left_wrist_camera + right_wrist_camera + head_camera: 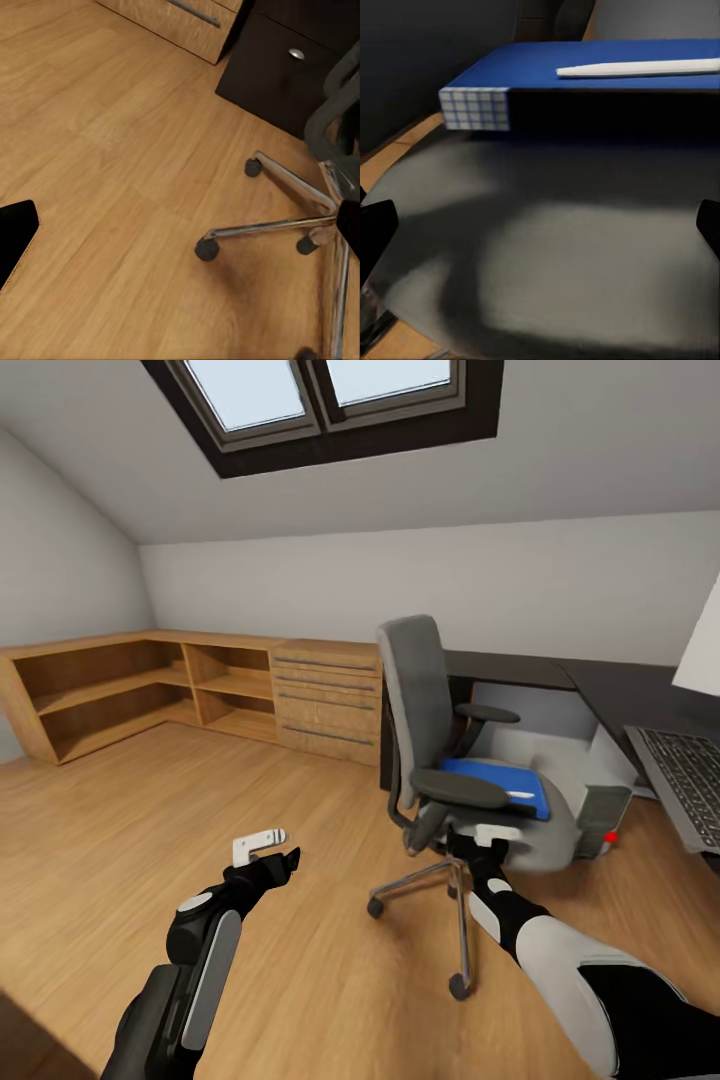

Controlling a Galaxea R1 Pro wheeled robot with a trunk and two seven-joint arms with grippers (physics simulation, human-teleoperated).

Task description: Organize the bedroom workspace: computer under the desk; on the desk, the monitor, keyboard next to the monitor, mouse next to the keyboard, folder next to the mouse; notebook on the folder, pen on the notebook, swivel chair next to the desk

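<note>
1. Swivel chair (440, 760): beside the desk (620, 695); blue folder (495, 780) and white pen (637, 69) still on its seat, yours to move.
2. Keyboard (690, 770): on desk.
3. Computer (600, 810): under desk.
4. Right hand (540, 225): spread, empty, at the seat edge.
5. Left hand (272, 852): spread, over floor.

A warm, wood-plank floor (150, 830) is stretching across the room. Along the far wall, a low open wooden shelving unit (110, 695) is turning the corner and running up to a wooden chest of drawers with long metal handles (328, 700), the two sitting flush together. Overhead, a dark-framed skylight window (320, 400) is sitting in the sloping white ceiling (560, 470), above the plain white wall (300, 590).
</note>
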